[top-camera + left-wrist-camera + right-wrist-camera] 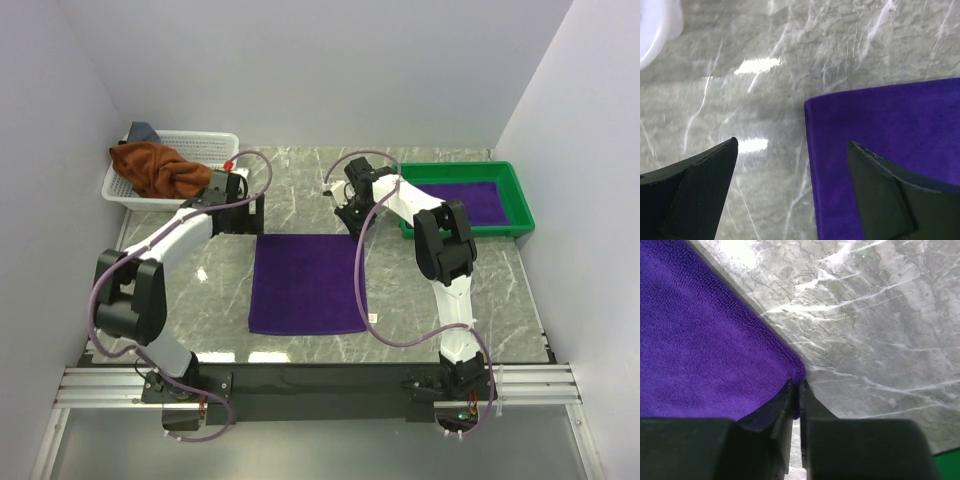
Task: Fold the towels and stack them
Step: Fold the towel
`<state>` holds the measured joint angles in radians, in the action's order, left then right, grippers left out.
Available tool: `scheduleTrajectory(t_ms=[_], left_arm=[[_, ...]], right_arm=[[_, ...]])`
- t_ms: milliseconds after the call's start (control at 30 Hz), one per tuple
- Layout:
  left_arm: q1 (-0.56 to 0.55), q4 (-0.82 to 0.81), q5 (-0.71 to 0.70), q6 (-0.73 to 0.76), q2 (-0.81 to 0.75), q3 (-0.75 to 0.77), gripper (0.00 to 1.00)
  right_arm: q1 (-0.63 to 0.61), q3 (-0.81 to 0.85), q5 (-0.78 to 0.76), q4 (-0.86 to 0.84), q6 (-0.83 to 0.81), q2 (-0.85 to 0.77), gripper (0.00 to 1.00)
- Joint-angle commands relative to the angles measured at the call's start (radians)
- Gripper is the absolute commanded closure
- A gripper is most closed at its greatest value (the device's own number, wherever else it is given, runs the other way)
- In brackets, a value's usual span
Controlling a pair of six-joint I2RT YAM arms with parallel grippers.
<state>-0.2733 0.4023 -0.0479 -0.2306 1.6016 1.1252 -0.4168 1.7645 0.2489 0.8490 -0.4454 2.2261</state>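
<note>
Purple towel (307,283) is lying flat at the centre of the table (215,300). Right gripper (799,390) is clenching its 1 o'clock corner, jaws pinching the terry edge. Left gripper (791,145) is hovering released over the 11 o'clock corner, one finger above cloth, the other above marble. Rust-brown towel (155,168) is sitting heaped in white basket (128,192) at 10 o'clock. Second purple towel (470,200) is lying in green tray (455,168) at 2 o'clock.

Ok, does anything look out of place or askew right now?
Nothing serious. The purple towel lies flat and square. Only the rust-brown towel looks untidy: it sits bunched in a heap that rises above the rim of the white basket.
</note>
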Motion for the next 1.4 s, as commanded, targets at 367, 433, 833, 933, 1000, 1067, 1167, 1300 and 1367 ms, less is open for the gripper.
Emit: scheduleTrajectory(t_ms=[367, 433, 833, 933, 1000, 1067, 1167, 1300, 1367], left_arm=[[0.002, 0.078, 0.222, 0.405, 0.257, 0.237, 0.24], [0.002, 0.108, 0.249, 0.422, 0.300, 0.258, 0.25], [0.002, 0.155, 0.261, 0.435, 0.403, 0.329, 0.45], [0.002, 0.156, 0.267, 0.438, 0.406, 0.324, 0.49], [0.002, 0.161, 0.267, 0.442, 0.415, 0.321, 0.50], [0.002, 0.158, 0.266, 0.441, 0.423, 0.320, 0.50], [0.002, 0.171, 0.263, 0.433, 0.442, 0.326, 0.51], [0.002, 0.184, 0.252, 0.415, 0.468, 0.311, 0.56], [0.000, 0.185, 0.253, 0.403, 0.475, 0.295, 0.60]], right_arm=[[-0.008, -0.088, -0.019, -0.045, -0.013, -0.031, 1.00], [-0.013, -0.082, -0.046, -0.039, -0.009, -0.025, 1.00], [-0.023, -0.103, -0.080, -0.051, 0.004, -0.029, 1.00], [-0.025, -0.111, -0.086, -0.056, 0.008, -0.034, 1.00], [-0.025, -0.115, -0.089, -0.064, 0.007, -0.039, 1.00], [-0.025, -0.112, -0.089, -0.061, 0.008, -0.039, 1.00], [-0.027, -0.115, -0.094, -0.065, 0.008, -0.042, 1.00], [-0.027, -0.125, -0.103, -0.073, 0.010, -0.052, 1.00], [-0.027, -0.128, -0.108, -0.074, 0.010, -0.056, 1.00]])
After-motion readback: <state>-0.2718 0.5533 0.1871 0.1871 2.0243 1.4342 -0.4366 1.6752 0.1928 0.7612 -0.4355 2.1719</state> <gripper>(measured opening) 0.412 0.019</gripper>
